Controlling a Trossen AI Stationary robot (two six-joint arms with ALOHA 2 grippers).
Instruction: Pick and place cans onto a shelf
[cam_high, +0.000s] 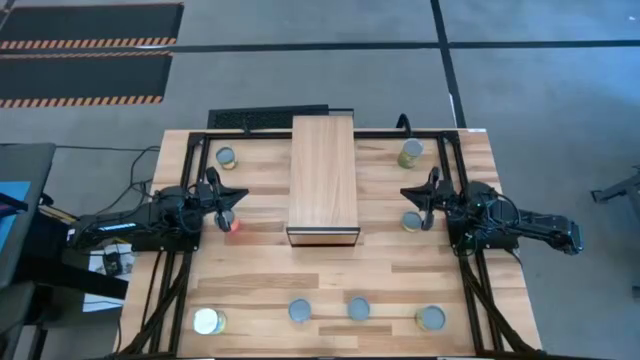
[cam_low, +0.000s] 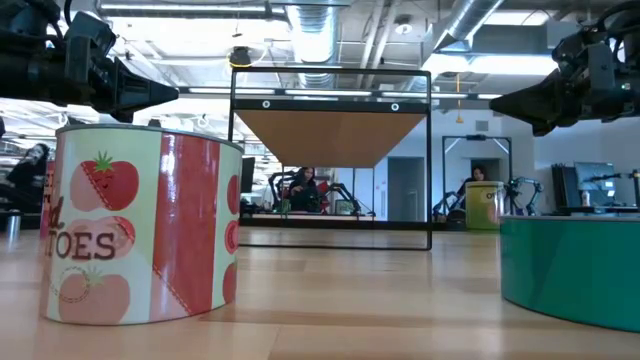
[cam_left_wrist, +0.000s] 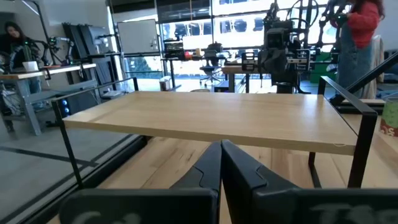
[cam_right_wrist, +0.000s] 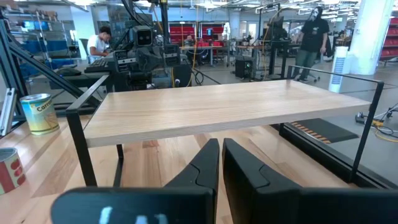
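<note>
The shelf (cam_high: 323, 180), a light-wood plank top on a thin black frame, stands mid-table; it also shows in the low view (cam_low: 330, 135). My left gripper (cam_high: 232, 200) is shut and empty, to the left of the shelf and pointing at it (cam_left_wrist: 221, 155); a red can (cam_high: 232, 222) stands just beside it. My right gripper (cam_high: 412, 195) is slightly open and empty to the right of the shelf (cam_right_wrist: 221, 152); a can (cam_high: 412, 221) stands just beside it. Other cans stand upright on the table at the far left (cam_high: 227, 157) and the far right (cam_high: 410, 153), with several along the near edge (cam_high: 359, 309).
A black frame (cam_high: 190, 135) runs around the tabletop. In the low view a tomato can (cam_low: 145, 225) and a green can (cam_low: 575, 265) stand close to the camera. People and desks show in the room beyond the table.
</note>
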